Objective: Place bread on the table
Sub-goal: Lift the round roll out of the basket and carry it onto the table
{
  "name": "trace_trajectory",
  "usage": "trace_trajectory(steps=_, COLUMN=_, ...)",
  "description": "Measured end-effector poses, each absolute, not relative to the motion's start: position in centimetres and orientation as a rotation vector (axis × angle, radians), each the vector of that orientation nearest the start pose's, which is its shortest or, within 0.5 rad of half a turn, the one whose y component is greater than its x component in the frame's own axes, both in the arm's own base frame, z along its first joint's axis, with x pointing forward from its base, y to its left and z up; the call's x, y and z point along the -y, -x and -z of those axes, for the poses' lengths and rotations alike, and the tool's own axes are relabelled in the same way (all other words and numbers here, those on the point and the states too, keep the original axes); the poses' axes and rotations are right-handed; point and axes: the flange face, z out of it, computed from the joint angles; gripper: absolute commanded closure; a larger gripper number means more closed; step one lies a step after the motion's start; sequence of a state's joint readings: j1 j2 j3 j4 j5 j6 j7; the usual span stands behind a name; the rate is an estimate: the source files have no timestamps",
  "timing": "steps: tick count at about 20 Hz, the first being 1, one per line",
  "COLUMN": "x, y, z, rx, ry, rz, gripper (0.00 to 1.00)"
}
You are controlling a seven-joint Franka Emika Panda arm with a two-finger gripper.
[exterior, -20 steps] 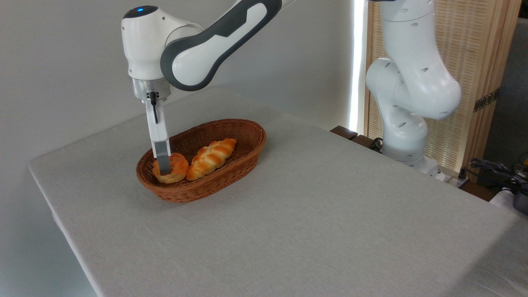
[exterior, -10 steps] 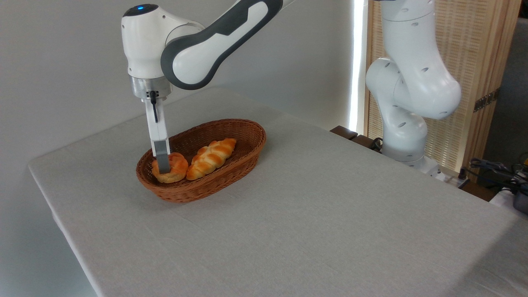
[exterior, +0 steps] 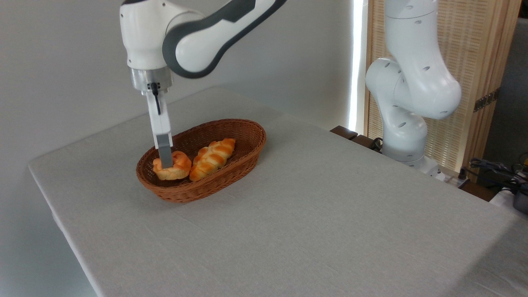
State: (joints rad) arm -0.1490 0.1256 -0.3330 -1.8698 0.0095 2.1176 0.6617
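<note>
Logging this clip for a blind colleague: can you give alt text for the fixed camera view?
A white robot arm's end effector grips a small round bun inside a brown wicker basket, beside a longer braided loaf. The basket sits on a grey-beige table.

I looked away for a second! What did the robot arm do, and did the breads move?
The gripper rose a little, lifting the round bun, which tilted but remains inside the basket. The braided loaf shifted slightly. Basket and table stayed put.
</note>
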Motion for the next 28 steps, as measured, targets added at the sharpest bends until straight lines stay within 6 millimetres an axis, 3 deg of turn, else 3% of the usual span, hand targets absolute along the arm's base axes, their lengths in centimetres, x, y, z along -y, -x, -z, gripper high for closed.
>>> trace_trajectory(steps=6, x=25.1, y=-54.2, z=-49.8, rx=-1.652, ry=2.692, rz=0.139, gripper=0.85)
trace_trajectory(steps=10, x=22.3, y=-55.0, z=-52.2, rx=-1.581, ry=2.726, rz=0.129, gripper=0.82)
trace_trajectory(steps=14, x=17.3, y=-56.4, z=-53.2, rx=-1.498, ry=2.733, rz=0.13, gripper=0.77)
trace_trajectory(steps=15, x=15.7, y=-56.9, z=-53.2, rx=-1.485, ry=2.729, rz=0.128, gripper=0.71)
trace_trajectory(steps=19, x=10.5, y=-58.1, z=-51.8, rx=-1.445, ry=2.738, rz=0.07, gripper=0.62)
trace_trajectory(steps=20, x=9.3, y=-58.5, z=-50.8, rx=-1.427, ry=2.735, rz=0.036, gripper=0.52)
trace_trajectory(steps=21, x=8.4, y=-58.8, z=-49.8, rx=-1.411, ry=2.734, rz=0.001, gripper=0.34)
trace_trajectory(steps=22, x=7.6, y=-59.0, z=-48.7, rx=-1.4, ry=2.736, rz=-0.031, gripper=0.26)
trace_trajectory(steps=23, x=7.2, y=-59.2, z=-47.8, rx=-1.395, ry=2.74, rz=-0.057, gripper=0.25)
trace_trajectory(steps=25, x=7.1, y=-59.4, z=-46.5, rx=-1.397, ry=2.745, rz=-0.092, gripper=0.13)
trace_trajectory(steps=28, x=7.1, y=-59.6, z=-45.6, rx=-1.4, ry=2.748, rz=-0.113, gripper=0.01)
